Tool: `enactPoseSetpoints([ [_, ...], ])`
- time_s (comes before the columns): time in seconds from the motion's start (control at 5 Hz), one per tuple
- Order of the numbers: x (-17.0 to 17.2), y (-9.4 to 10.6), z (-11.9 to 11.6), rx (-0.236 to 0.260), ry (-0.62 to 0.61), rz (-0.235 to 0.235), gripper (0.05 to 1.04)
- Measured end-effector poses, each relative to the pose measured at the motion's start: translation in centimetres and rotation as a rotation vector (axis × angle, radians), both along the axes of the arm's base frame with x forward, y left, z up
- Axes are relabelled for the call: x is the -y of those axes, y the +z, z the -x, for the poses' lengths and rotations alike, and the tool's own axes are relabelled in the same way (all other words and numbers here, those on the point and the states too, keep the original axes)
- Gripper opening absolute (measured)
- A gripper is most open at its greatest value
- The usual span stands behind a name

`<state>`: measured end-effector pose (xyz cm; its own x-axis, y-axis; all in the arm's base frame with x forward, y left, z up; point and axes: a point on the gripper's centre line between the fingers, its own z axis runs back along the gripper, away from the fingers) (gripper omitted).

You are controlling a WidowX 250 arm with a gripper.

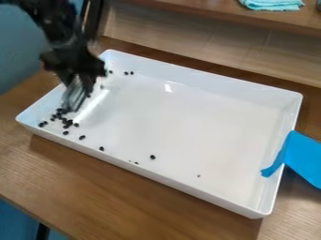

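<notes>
The claw (79,77) grips a blurred grey tool (74,96) inside the left edge of a white tray (188,117). Black beans (69,122) cluster near its near left corner, others along the near edge. Blue tape (304,157) sticks to the right edge; the tray sits on the worktop (125,201).

- Your gripper (80,77): black
- Your tool (74,97): streaky grey
- Your tray (188,110): glossy white
- The bits (67,123) you see in it: black
- Your tape (304,157): bright blue
- Your table (94,180): brown, wood-grained
- Your cloth (272,4): pale turquoise
- The wall (22,51) on your left: dull blue
</notes>
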<state>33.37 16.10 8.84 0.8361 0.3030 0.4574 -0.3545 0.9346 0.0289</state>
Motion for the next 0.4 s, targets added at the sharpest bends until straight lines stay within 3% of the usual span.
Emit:
enactPoseSetpoints([
  [0.2,3.9,1.6,0.7,0.05,-0.065,0.034,0.389],
  [0.4,6.6,0.7,1.0,0.039,-0.125,0.045,0.389],
])
